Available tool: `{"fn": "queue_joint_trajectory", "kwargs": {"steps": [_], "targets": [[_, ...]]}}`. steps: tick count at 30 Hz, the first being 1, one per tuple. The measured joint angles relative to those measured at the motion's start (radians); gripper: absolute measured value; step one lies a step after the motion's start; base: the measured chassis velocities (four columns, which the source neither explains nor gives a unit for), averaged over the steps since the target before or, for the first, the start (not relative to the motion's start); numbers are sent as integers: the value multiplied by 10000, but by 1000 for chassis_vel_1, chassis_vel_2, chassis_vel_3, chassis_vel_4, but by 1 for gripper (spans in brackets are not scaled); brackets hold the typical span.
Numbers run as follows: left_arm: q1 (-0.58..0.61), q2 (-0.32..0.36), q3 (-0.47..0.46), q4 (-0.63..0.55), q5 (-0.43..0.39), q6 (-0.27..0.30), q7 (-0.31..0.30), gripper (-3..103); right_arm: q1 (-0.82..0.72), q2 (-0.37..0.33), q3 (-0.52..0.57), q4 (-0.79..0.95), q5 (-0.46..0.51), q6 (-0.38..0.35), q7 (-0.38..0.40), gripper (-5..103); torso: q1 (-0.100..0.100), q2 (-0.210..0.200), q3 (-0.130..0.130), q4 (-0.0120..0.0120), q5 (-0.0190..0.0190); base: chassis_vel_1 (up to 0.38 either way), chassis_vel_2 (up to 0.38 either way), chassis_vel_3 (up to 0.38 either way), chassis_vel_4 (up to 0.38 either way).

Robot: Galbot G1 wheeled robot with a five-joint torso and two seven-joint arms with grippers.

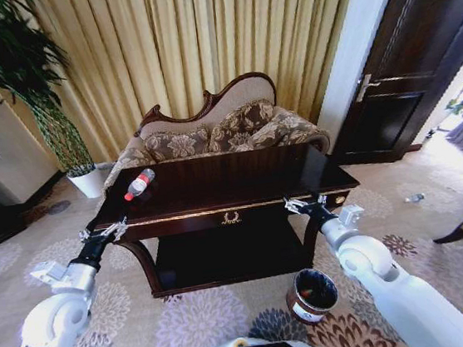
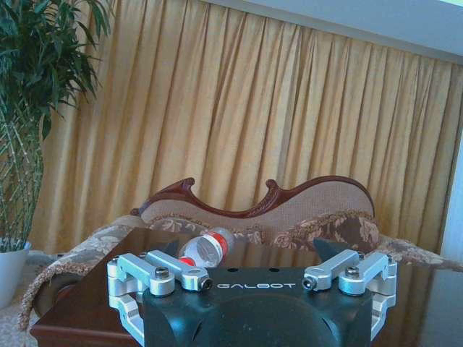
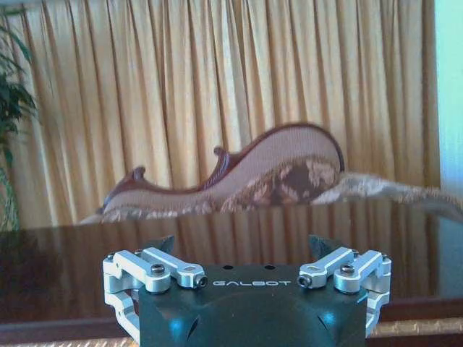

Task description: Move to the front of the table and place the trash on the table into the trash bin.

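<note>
Left claw [image 1: 112, 230] open, level at the table [image 1: 242, 191] edge.

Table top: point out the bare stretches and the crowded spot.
The table is bare from its middle to the right end, up to the sofa-side edge. Only the left rear corner is taken, by the bottle. Both open claws, left claw and right claw, flank the front edge.

My two arms are glossy white rounded shells tapering to black wrists. Each gripper, left gripper [image 2: 249, 254] and right gripper [image 3: 244, 249], is a black block marked GALBOT in pale letters, carrying silver metal linkages with dark screws.
</note>
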Motion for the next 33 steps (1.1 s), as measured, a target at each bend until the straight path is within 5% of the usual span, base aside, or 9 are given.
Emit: {"fn": "queue_joint_trajectory", "kwargs": {"steps": [33], "targets": [[112,-121,-40,-189,20,62,4,100,73,30,-167,-264,-574,267,-354,100,1,0,0,0,-1,-39,38,38,-40]]}}
